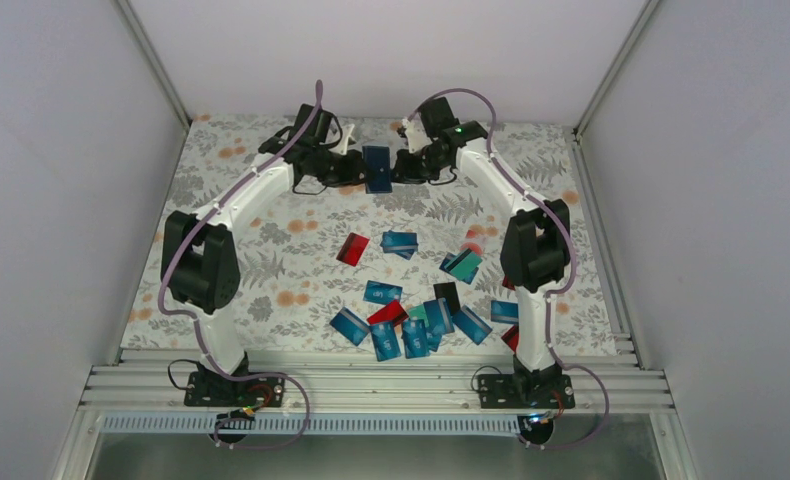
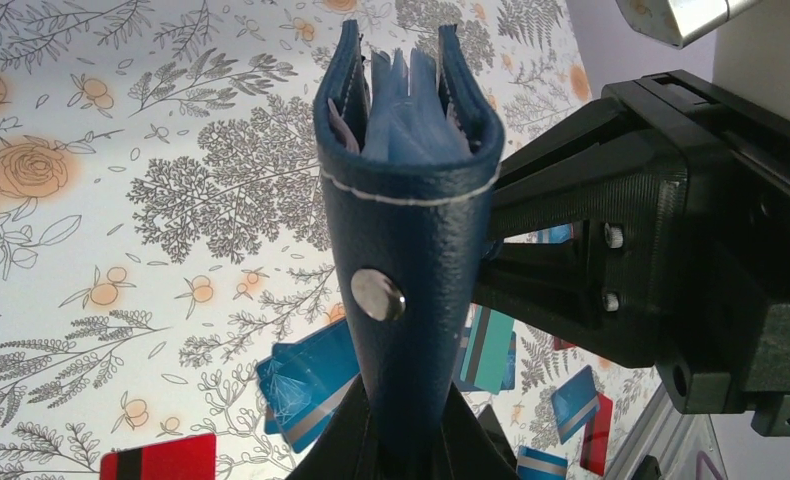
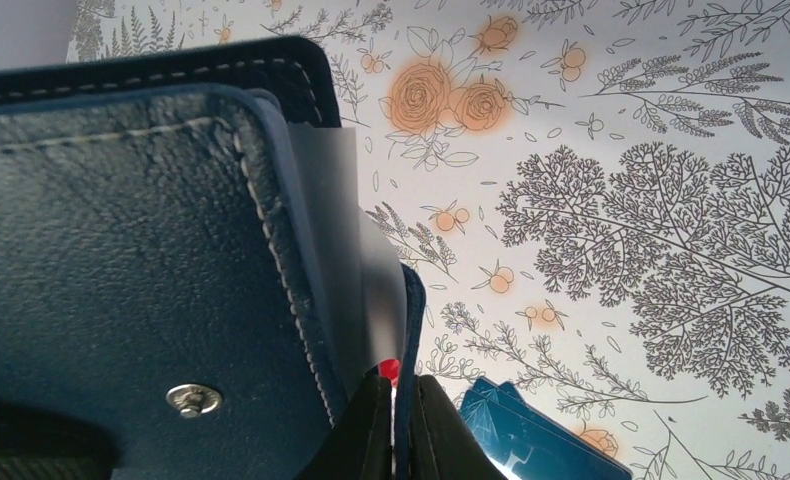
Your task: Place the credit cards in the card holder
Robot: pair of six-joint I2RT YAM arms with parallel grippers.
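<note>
White walls close in a table (image 1: 271, 200) under a flowered cloth. Both arms reach to its far middle, where the holder (image 1: 377, 168) is held between them, apparently lifted off the cloth. The left tool (image 2: 411, 425) is clamped narrow on the holder's lower end, with the mouth pointing away from it. The right tool (image 3: 403, 425) is pinched shut on the thin edge of one flap, probably to spread the mouth.

By my reading the task has barely begun. The cards (image 1: 403, 325) lie loose, most heaped near the arm bases, with a red one and a few teal ones out toward mid-table, all well apart from the holder. Inside the mouth only pale clear sleeves (image 2: 403, 110) show, and no card is visible in them. A red spot (image 3: 389, 370) by the right fingertips is too small to identify.
</note>
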